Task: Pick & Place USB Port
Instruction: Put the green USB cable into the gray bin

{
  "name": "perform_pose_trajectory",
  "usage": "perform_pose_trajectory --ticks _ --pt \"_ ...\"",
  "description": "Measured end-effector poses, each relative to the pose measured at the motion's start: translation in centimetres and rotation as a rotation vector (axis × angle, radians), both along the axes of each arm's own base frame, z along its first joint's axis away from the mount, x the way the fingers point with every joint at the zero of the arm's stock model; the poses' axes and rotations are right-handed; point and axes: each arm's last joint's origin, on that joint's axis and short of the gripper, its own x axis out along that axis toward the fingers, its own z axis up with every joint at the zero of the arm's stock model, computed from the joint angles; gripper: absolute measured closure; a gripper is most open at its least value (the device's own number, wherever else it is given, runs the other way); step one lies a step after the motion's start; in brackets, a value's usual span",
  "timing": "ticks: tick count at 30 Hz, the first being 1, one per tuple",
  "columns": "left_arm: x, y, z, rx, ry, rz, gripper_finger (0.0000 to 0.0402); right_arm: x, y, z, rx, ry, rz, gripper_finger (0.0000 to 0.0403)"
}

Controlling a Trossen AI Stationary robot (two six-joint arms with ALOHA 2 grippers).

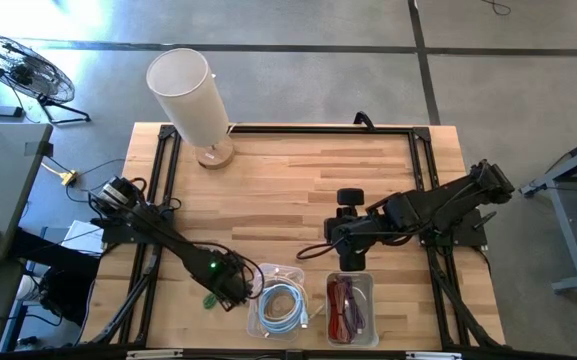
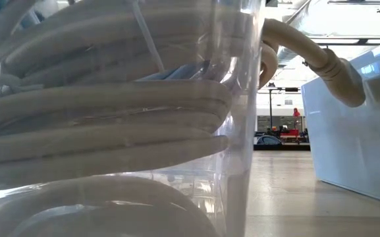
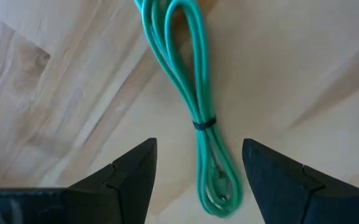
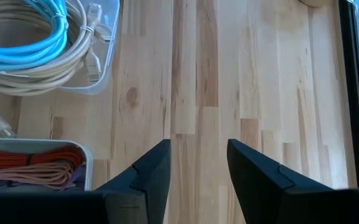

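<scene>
A green cable (image 3: 198,118), looped and bound by a dark tie, lies flat on the wood near the table's near-left part; a bit of it (image 1: 209,299) peeks out beside the left arm in the high view. My left gripper (image 3: 198,171) hangs open above it, its fingers standing either side of the bundle's end without touching. My right gripper (image 4: 198,163) is open over bare wood, near the middle of the table (image 1: 346,238), just beyond the red-cable bin.
Two clear bins sit at the near edge: one with white and blue cables (image 1: 281,305), one with red and orange cables (image 1: 349,307). A white cylinder lamp (image 1: 190,97) stands at the far left. Black frame rails (image 1: 318,129) border the table. The low view is filled by the cable bin (image 2: 110,118).
</scene>
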Motion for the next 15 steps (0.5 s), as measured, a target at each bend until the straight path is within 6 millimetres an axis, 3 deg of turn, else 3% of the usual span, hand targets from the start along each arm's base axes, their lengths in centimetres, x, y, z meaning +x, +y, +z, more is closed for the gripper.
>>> perform_pose_trajectory --ticks 12,15 --pt "-0.5 0.2 -3.3 -0.095 -0.071 -0.013 0.017 0.0 0.0 0.0 -0.004 0.002 0.007 0.0254" --pt "-1.0 0.5 -3.9 -0.098 -0.046 -0.012 0.0189 0.0 0.0 0.0 -0.004 0.002 0.007 0.0254"
